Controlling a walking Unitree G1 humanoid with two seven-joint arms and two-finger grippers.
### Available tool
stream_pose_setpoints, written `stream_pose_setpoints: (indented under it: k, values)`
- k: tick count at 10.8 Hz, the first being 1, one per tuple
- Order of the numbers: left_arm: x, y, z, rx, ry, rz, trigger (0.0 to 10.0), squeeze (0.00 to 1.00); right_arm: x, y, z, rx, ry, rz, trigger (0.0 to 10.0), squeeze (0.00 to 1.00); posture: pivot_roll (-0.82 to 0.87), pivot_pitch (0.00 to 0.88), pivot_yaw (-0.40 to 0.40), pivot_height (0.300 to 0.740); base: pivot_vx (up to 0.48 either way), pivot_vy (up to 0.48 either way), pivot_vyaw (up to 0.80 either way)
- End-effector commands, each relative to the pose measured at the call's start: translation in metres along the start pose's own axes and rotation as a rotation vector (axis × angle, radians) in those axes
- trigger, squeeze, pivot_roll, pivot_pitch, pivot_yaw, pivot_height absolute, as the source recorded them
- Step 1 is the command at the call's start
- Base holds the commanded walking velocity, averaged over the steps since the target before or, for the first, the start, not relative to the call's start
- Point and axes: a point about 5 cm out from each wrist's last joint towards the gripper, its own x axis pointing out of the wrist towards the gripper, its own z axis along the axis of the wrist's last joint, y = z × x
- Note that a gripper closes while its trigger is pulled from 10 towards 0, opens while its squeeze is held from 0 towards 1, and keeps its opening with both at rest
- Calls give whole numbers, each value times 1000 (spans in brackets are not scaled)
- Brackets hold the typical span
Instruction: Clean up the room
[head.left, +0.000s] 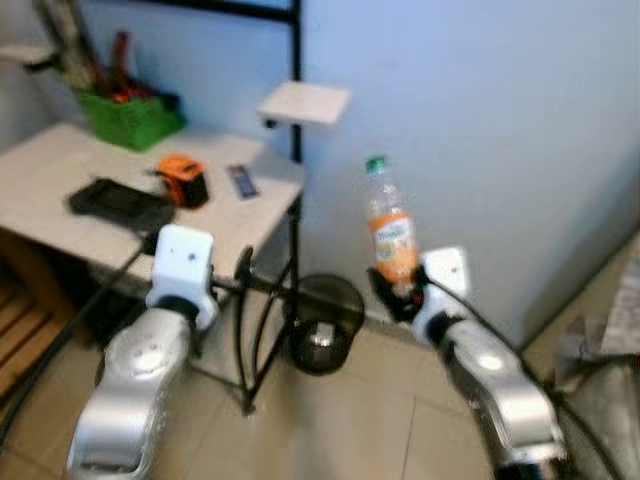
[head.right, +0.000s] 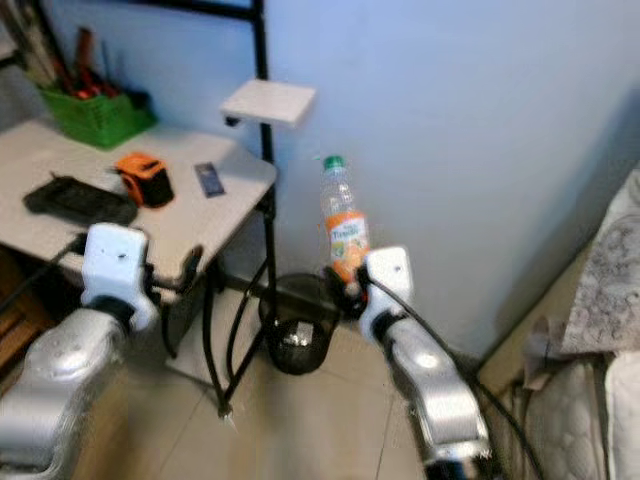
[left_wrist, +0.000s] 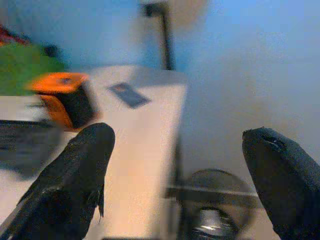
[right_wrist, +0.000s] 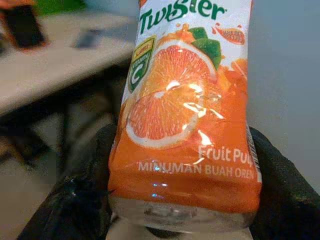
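right gripper (head.left: 397, 290) clamped low on upright orange drink bottle (head.left: 390, 234), held beside black wastebasket (head.left: 324, 325) | left gripper (left_wrist: 185, 165) fingers apart, at table (head.left: 60, 170) edge

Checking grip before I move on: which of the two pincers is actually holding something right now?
The right pincer: its fingers clamp the base of the upright orange drink bottle, beside the black wire bin. The left pincer is open and empty by the table.
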Motion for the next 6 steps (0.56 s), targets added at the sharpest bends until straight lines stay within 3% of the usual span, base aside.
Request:
stream_pose_setpoints:
  k: [1, 6]
  values:
    - [-1, 5, 3, 20, -9, 17, 10000, 0, 2, 0, 6, 4, -16, -3, 10000, 0, -14, 0, -7, 740, 292, 0, 0]
    - [0, 5, 3, 17, -9, 14, 10000, 0, 2, -1, 3, -3, -4, -11, 10000, 0, -12, 0, -5, 740, 300, 0, 0]
